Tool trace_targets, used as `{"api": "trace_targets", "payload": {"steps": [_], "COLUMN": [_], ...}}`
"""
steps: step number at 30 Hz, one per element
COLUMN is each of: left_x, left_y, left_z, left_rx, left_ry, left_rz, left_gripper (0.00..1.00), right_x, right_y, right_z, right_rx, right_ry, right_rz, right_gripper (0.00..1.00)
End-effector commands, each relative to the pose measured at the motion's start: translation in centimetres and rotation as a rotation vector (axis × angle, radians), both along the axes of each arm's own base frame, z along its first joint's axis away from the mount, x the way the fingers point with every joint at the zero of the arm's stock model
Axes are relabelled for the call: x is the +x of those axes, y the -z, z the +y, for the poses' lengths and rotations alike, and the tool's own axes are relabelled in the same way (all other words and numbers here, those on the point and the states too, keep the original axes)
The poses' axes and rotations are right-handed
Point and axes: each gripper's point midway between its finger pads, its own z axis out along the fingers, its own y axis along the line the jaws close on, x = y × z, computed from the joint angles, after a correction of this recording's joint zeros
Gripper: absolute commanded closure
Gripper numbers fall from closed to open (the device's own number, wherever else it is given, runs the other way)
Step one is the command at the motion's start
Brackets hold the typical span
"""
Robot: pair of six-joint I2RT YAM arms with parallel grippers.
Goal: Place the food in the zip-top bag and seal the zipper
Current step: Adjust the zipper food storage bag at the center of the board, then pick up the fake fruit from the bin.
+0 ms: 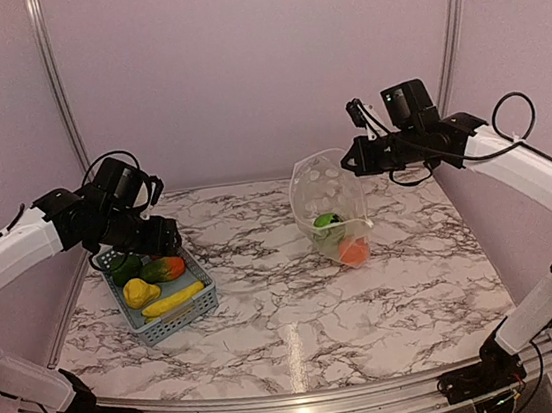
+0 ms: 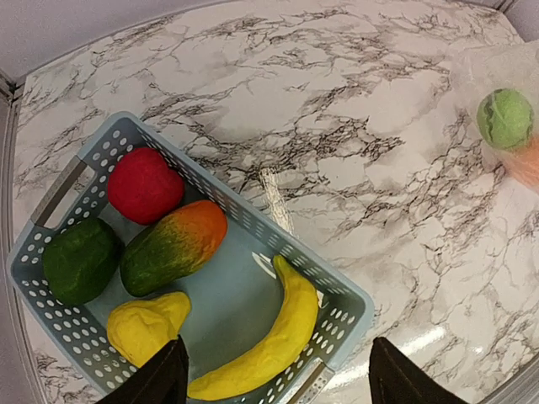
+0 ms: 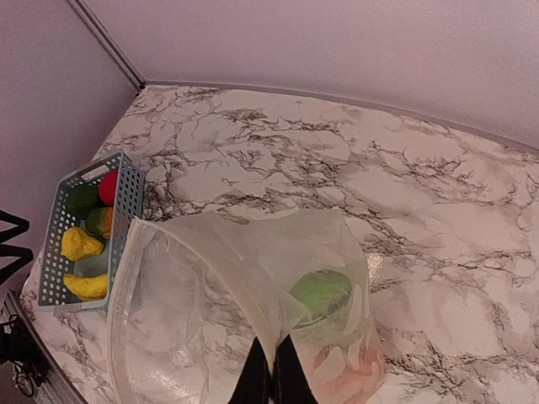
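Note:
My right gripper is shut on the edge of the clear zip-top bag and holds it up off the table, mouth open; in the top view the bag hangs below that gripper. A green fruit and an orange one lie inside it. My left gripper is open and empty above the basket, over a yellow banana. Also in the basket are a red piece, a green-orange mango, a dark green piece and a yellow piece.
The grey-blue slotted basket sits at the table's left side near the wall. Marble tabletop lies between basket and bag. Enclosure walls stand close on the left, back and right.

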Motion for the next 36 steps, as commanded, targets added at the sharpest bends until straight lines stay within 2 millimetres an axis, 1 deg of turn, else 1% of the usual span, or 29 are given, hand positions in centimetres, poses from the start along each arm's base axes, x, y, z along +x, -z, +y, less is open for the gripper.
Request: {"api": "trace_targets", "payload": {"steps": [1, 5, 10, 11, 13, 16, 18, 21, 24, 26, 31, 34, 36], "left_x": [-2.4, -3.3, -3.5, -3.7, -3.9, -3.8, -3.6, -3.0, -2.7, -3.0, -3.8, -4.8, -5.0], "left_y": [4.2, 6.0, 8.7, 9.4, 10.7, 11.8, 12.5, 13.1, 13.6, 13.8, 14.1, 14.6, 14.9], "left_z": [0.4, -0.8, -0.1, -0.1, 0.0, -0.4, -0.3, 0.1, -0.1, -0.5, -0.9, -0.6, -0.1], "left_rx": [0.178, 0.185, 0.290, 0.297, 0.298, 0.238, 0.245, 0.280, 0.270, 0.247, 0.219, 0.217, 0.236], "left_ry": [0.234, 0.365, 0.437, 0.462, 0.467, 0.435, 0.425, 0.414, 0.416, 0.431, 0.456, 0.459, 0.451], "left_rz": [0.131, 0.183, 0.261, 0.291, 0.342, 0.416, 0.444, 0.453, 0.470, 0.487, 0.528, 0.562, 0.570], "left_gripper": [0.28, 0.31, 0.36, 0.39, 0.41, 0.46, 0.47, 0.46, 0.46, 0.46, 0.52, 0.53, 0.56], "right_x": [-0.1, 0.1, 0.2, 0.2, 0.3, 0.6, 0.6, 0.8, 0.9, 1.0, 1.1, 1.3, 1.3], "right_y": [0.1, 0.4, 1.1, 1.2, 1.3, 1.4, 1.5, 1.8, 1.9, 1.9, 2.0, 2.0, 1.9], "right_z": [1.0, 1.4, 1.8, 1.9, 2.1, 2.3, 2.4, 2.6, 2.7, 2.8, 2.9, 3.1, 3.3], "right_rx": [0.018, 0.008, 0.001, 0.002, 0.002, 0.003, 0.004, 0.006, 0.008, 0.005, -0.002, 0.001, 0.003], "right_ry": [-0.053, -0.071, -0.091, -0.097, -0.103, -0.107, -0.109, -0.113, -0.116, -0.118, -0.123, -0.129, -0.134], "right_rz": [0.014, 0.023, 0.042, 0.045, 0.051, 0.054, 0.057, 0.064, 0.070, 0.068, 0.068, 0.071, 0.072], "right_gripper": [1.00, 1.00, 1.00, 1.00, 1.00, 1.00, 1.00, 1.00, 1.00, 1.00, 1.00, 1.00, 1.00]}}
